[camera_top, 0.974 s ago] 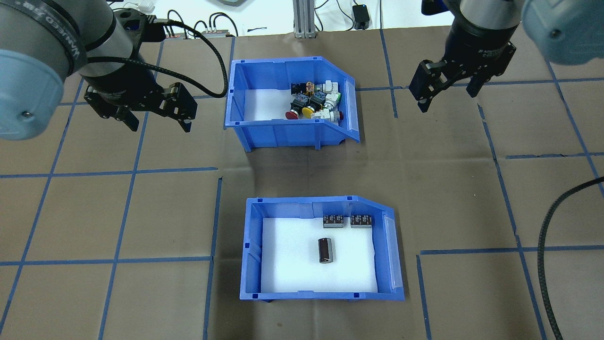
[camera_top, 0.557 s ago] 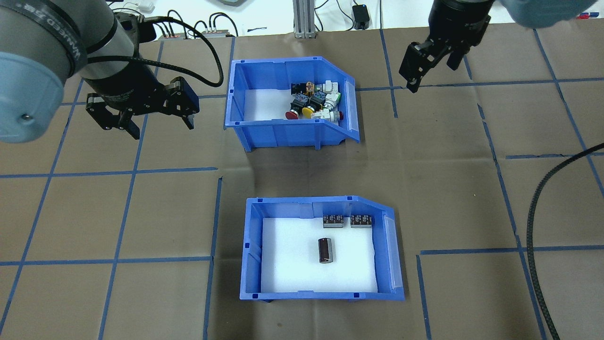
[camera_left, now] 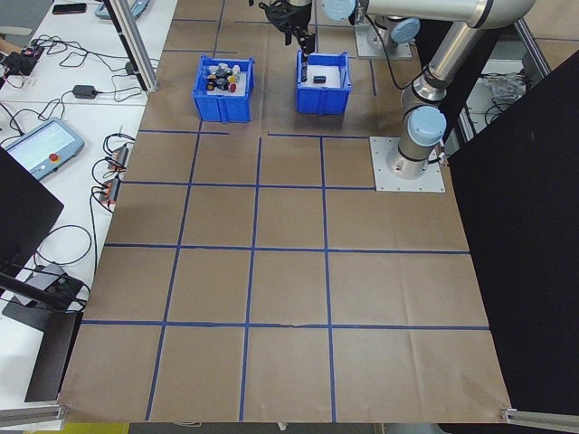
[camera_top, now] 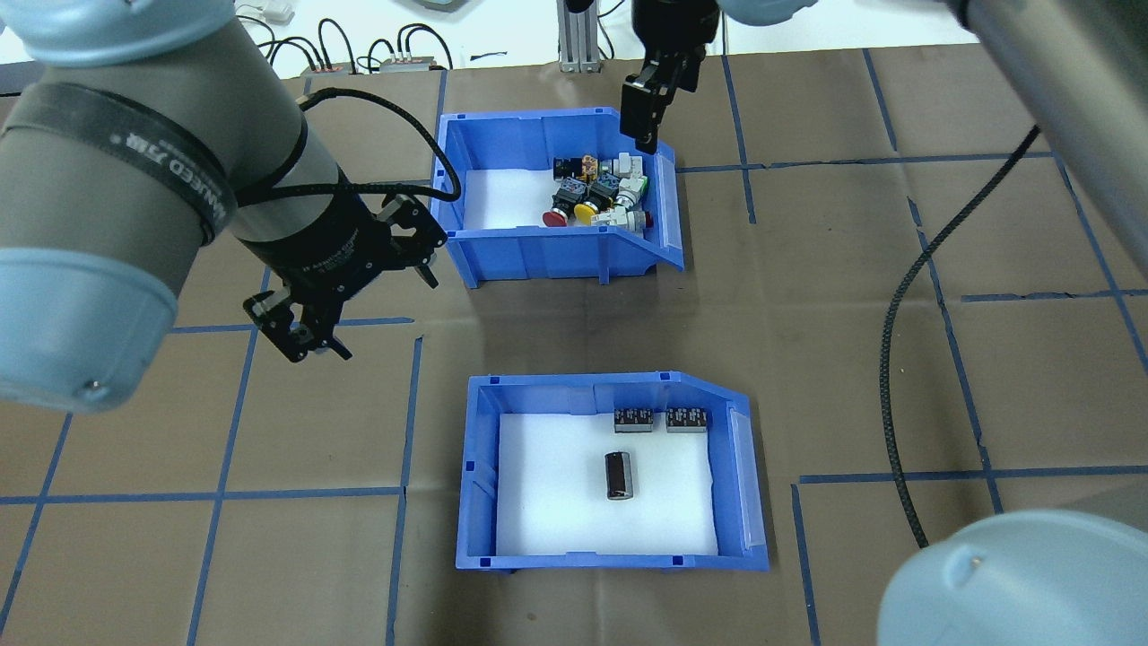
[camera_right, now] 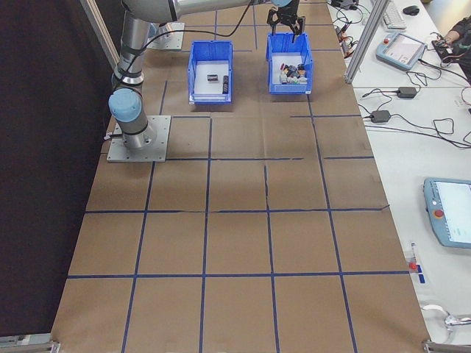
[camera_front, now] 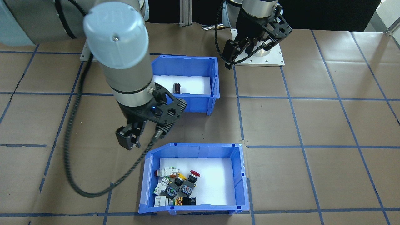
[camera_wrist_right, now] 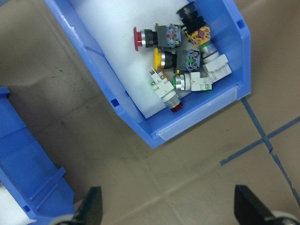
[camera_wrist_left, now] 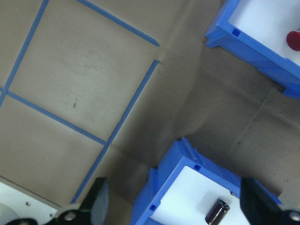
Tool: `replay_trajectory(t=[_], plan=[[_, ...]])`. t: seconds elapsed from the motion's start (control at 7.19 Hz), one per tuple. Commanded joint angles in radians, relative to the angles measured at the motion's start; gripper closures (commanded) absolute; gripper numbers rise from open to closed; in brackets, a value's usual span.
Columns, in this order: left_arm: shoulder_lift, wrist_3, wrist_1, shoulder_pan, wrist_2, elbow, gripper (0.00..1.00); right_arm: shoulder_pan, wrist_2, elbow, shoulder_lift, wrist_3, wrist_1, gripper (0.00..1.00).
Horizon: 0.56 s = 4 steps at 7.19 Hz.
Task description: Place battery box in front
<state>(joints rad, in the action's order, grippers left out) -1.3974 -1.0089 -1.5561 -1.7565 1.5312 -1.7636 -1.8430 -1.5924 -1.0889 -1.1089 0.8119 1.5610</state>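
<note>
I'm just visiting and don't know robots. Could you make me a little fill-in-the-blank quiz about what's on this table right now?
1. Both bins on the table are coloured ____.
2. The battery box has a ____ floor liner.
3. The red and yellow push-button switches lie in the switch bin, nearer the ____ gripper.
4. The left gripper is holding ____.

Missing words: blue; white; right; nothing

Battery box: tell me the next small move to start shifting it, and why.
Probably bring the left gripper down onto the battery box at its near wall. The gripper is open, holds nothing and hangs above bare table to the left of the two bins. The switch bin occupies the spot farther out, with the right gripper hovering beside it.
</note>
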Motion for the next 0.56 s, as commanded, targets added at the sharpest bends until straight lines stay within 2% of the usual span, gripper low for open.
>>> replay_trajectory(t=[0.0, 0.14, 0.28, 0.42], plan=[[0.134, -0.344, -0.003, -0.07, -0.029, -0.194, 0.0, -0.089, 0.009, 0.007, 0.075, 0.055, 0.079, 0.0], [0.211, -0.493, 0.057, -0.07, -0.119, -0.295, 0.0, -0.135, 0.0, 0.007, 0.102, 0.119, 0.082, 0.0], [0.245, -0.677, 0.101, -0.075, -0.129, -0.356, 0.01, -0.154, -0.004, 0.007, 0.125, 0.221, 0.08, 0.0], [0.25, -0.77, 0.103, -0.092, -0.129, -0.391, 0.01, -0.159, -0.003, 0.007, 0.139, 0.239, 0.082, 0.0]])
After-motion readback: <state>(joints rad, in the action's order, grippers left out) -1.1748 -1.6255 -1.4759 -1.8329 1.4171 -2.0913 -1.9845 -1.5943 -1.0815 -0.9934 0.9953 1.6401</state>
